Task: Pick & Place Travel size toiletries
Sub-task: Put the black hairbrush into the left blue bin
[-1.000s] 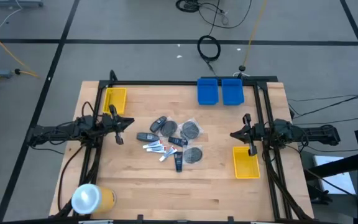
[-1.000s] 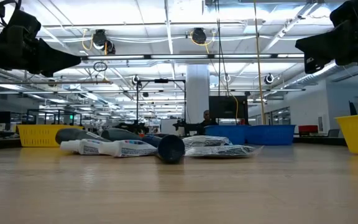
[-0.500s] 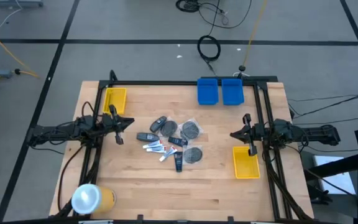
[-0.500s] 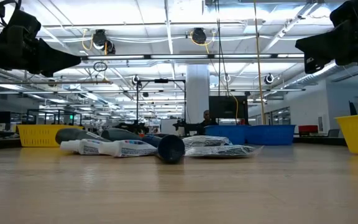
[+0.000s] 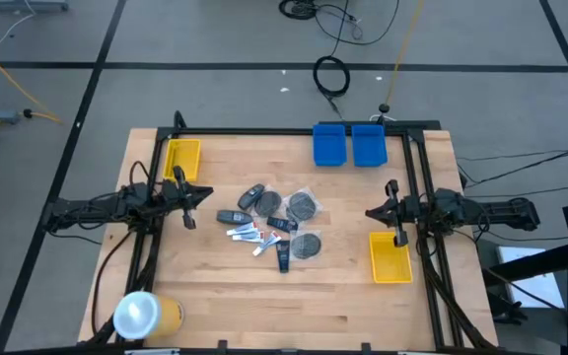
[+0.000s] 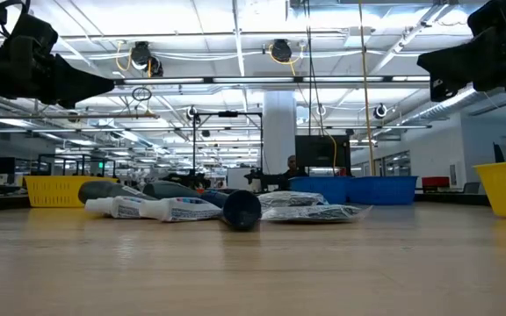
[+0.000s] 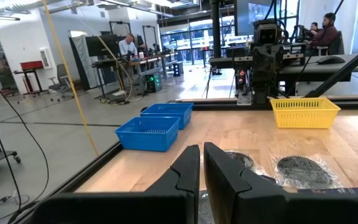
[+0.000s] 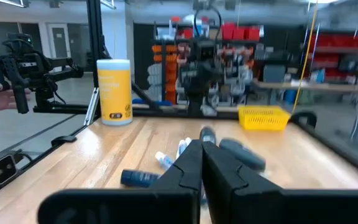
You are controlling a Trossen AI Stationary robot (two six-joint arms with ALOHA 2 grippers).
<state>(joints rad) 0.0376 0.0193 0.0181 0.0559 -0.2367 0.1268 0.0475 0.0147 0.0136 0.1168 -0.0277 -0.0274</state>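
The travel size toiletries (image 5: 269, 225) lie in a loose pile on the middle of the wooden table: dark mini bottles (image 5: 252, 194), round grey discs in clear bags (image 5: 304, 205) and little white tubes (image 5: 245, 233). In the low view they lie flat on the tabletop (image 6: 174, 207). My left gripper (image 5: 208, 193) hovers shut at the left of the pile, above the table. My right gripper (image 5: 370, 213) hovers shut at the right of the pile. Both are empty.
A yellow bin (image 5: 182, 158) sits at the far left, two blue bins (image 5: 349, 144) at the far edge, another yellow bin (image 5: 390, 256) at the right. A big yellow roll with a white end (image 5: 146, 316) stands at the near left corner. People show in the room beyond.
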